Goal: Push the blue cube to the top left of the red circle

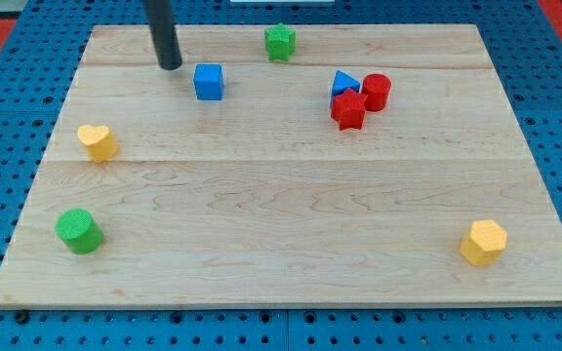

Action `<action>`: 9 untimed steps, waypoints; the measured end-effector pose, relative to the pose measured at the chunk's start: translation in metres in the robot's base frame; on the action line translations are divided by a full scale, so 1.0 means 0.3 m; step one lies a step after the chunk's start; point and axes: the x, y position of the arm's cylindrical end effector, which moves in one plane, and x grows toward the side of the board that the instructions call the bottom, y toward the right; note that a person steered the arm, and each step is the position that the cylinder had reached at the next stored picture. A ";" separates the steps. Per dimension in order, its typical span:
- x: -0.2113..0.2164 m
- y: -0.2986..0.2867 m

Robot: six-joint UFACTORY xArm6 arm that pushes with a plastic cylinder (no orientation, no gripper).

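Observation:
The blue cube (208,82) lies on the wooden board (291,224) near the view's top, left of centre. The red circle, a short cylinder (376,92), stands well to its right, touching a red star (348,109) and a blue triangle (344,83). My tip (169,66) rests on the board just left of the blue cube and slightly above it, with a small gap between them. The rod rises out of the view's top.
A green star (280,42) sits near the top edge, right of the cube. A yellow heart (97,142) lies at the left, a green cylinder (79,231) at the lower left, a yellow hexagon (483,242) at the lower right.

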 end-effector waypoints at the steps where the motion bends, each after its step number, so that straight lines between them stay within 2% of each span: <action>1: 0.108 0.232; 2: 0.100 0.484; 3: 0.110 0.249; 4: -0.063 0.464; 5: -0.143 0.541; 6: -0.137 0.647; 7: -0.042 0.767; 8: 0.028 0.694; 9: -0.026 0.490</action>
